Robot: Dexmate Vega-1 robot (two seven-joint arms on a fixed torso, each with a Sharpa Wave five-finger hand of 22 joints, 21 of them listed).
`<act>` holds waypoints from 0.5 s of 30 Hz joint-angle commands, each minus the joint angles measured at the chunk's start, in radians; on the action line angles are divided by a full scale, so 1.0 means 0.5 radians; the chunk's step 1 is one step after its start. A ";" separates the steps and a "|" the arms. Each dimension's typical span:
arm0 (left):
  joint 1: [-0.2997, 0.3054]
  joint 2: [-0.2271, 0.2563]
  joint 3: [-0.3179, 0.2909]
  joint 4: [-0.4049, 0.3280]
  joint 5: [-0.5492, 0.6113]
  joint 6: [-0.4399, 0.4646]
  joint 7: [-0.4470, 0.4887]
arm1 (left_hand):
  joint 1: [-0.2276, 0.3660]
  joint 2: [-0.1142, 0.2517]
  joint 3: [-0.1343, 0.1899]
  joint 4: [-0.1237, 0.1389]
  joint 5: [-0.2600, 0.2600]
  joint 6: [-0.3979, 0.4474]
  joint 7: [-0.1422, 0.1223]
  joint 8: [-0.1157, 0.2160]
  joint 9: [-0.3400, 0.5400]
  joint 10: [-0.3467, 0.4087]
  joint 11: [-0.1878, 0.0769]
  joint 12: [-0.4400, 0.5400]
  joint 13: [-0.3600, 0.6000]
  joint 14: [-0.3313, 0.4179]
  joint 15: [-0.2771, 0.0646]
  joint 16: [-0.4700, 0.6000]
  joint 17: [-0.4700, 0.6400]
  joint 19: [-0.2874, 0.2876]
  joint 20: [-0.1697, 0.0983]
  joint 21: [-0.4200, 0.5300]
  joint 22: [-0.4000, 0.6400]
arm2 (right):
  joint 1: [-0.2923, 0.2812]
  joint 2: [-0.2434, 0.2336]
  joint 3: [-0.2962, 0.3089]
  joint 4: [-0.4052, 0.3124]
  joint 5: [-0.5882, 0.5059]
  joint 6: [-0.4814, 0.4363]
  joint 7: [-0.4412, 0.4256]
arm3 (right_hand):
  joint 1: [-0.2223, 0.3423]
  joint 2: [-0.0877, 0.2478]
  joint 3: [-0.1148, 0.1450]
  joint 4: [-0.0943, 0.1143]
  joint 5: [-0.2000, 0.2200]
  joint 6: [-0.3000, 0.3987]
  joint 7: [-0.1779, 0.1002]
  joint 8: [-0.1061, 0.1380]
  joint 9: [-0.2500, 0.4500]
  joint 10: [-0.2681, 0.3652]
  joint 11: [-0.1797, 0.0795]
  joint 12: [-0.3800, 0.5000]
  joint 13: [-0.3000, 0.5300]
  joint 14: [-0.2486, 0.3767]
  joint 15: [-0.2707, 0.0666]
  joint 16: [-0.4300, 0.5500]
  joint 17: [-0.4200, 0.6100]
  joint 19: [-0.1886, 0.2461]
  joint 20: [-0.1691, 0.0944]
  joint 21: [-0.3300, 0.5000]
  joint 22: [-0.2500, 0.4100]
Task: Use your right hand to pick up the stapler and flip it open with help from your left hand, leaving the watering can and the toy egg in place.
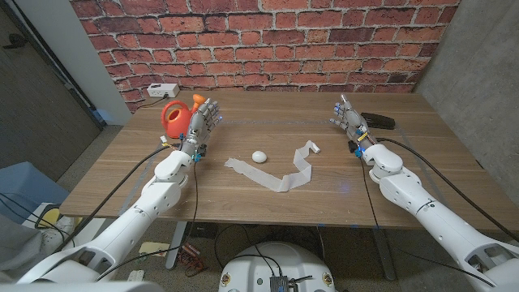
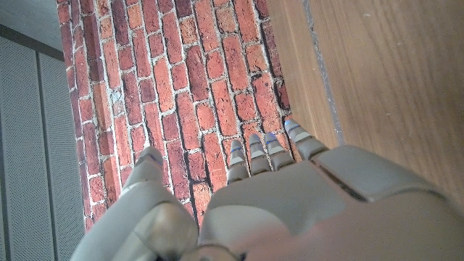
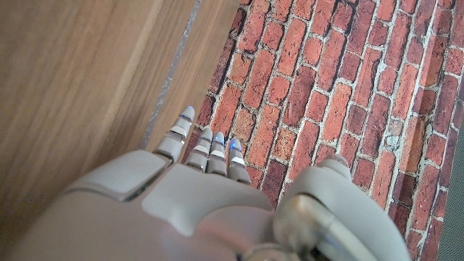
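A black stapler lies near the table's far right edge, just right of my right hand. That hand stands raised with fingers apart, holding nothing; its fingers point toward the brick wall. A red watering can with an orange spout stands at the far left, partly hidden behind my left hand, which is also open and empty, its fingers stretched out. The white toy egg lies in the middle of the table between both arms.
A white paper strip bends across the table centre beside the egg. A white power strip sits at the far left corner. A red brick wall stands behind the table.
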 commanded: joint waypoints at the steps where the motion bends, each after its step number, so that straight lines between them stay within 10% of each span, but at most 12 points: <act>1: 0.051 0.037 -0.016 -0.055 -0.017 -0.040 -0.048 | 0.005 0.018 0.007 0.007 0.008 0.011 0.004 -0.003 0.004 0.009 0.001 -0.002 0.007 0.000 0.008 0.006 0.007 -0.001 0.000 0.001 0.004 | -0.012 -0.090 -0.020 -0.150 -0.151 -0.138 -0.167 | 0.044 -0.004 -0.003 -0.028 0.002 0.029 -0.012 0.011 -0.001 0.028 -0.010 0.014 -0.007 0.019 -0.016 0.014 -0.010 0.011 -0.013 -0.009 0.004; 15: 0.063 0.051 -0.026 -0.021 -0.022 -0.073 -0.081 | 0.005 0.027 0.007 0.010 0.008 -0.001 0.007 -0.009 0.004 -0.008 0.005 -0.011 0.007 -0.027 0.010 0.000 0.007 -0.012 -0.030 -0.001 0.005 | -0.009 -0.180 -0.045 -0.280 -0.279 -0.257 -0.226 | 0.179 -0.008 0.039 -0.112 -0.003 0.000 -0.042 0.003 -0.003 0.014 -0.050 0.003 -0.036 -0.017 -0.062 0.001 -0.053 -0.019 -0.033 -0.032 0.002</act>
